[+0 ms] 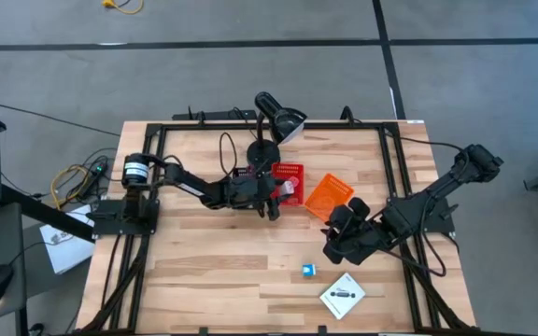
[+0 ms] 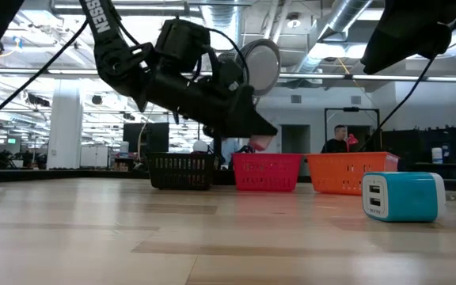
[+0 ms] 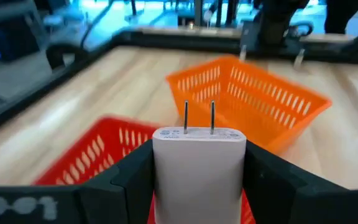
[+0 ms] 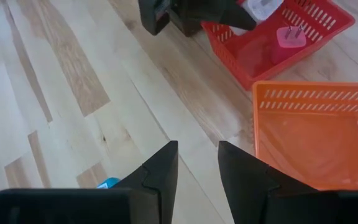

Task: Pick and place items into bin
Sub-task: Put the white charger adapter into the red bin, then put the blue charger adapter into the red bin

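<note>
White charger [image 3: 198, 171], clamped in the left claw [image 3: 197, 186] above the red bin [image 3: 86, 162], could bounce out if released high; right claw [image 4: 197, 163] waits, slightly parted and empty.

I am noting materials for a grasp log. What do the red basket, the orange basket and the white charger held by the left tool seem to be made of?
Red basket and orange basket: likely moulded plastic, with thin slotted walls and uniform colour.
White charger in the left tool: apparently smooth matte plastic, with two metal-looking prongs.
</note>
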